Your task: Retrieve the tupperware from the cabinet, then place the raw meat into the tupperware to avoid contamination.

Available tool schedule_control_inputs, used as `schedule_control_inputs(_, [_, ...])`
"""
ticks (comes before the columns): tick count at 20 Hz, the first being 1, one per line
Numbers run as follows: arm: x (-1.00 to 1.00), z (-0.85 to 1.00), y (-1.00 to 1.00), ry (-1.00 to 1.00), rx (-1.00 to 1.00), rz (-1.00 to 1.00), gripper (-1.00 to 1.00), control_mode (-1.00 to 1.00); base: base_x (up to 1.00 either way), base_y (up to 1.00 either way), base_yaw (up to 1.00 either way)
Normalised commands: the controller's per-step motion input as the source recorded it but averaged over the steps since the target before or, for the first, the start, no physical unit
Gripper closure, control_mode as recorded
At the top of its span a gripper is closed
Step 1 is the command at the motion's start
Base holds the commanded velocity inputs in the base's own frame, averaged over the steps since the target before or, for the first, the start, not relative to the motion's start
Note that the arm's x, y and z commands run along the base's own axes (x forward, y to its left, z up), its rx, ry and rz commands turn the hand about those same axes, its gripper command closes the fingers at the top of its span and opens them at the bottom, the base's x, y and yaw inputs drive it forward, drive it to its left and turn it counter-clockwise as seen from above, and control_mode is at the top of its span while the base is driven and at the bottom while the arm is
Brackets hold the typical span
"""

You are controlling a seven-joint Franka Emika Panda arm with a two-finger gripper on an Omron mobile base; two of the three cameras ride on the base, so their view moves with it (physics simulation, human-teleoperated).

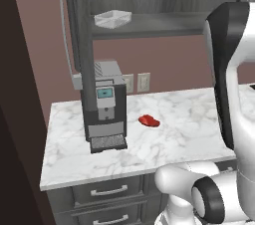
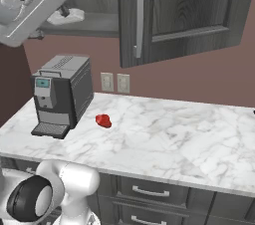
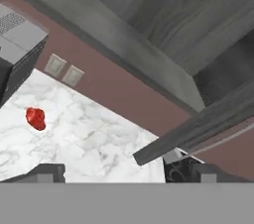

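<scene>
Now, with the cabinet (image 2: 189, 15) door swung wide and the gripper (image 3: 114, 171) open and empty, reach level onto the shelf for the tupperware (image 1: 113, 18).

Coffee machine (image 1: 104, 107) display: you see a small blue-lit screen on its front, with no character you can make out.
Coffee machine body: you find no brand name or logo on its dark panels.
Wall plates (image 2: 115, 82): you see two blank pale plates on the wall behind the counter (image 2: 164, 129), without markings.
Cabinet (image 2: 184, 12) door: you see plain dark wood grain and a silver bar handle, unlabelled.
Tupperware (image 1: 112, 18): you read no print on its translucent walls.
Drawers (image 1: 107, 190): you see unmarked grey fronts with curved handles.
Overall: no text, number or sign is legible to you.
</scene>
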Motion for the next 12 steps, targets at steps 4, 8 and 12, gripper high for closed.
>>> schedule_control_inputs(4, [0.56,-0.26,0.01,0.18,-0.39,0.00,-1.00,-1.00,0.00,0.00,0.00])
schedule_control_inputs(8, [0.76,-0.26,-0.11,0.19,-0.42,0.01,-1.00,-1.00,0.00,0.00,0.00])
schedule_control_inputs(12, [0.74,-0.20,-0.24,0.20,-0.43,0.00,-1.00,-1.00,0.00,0.00,0.00])
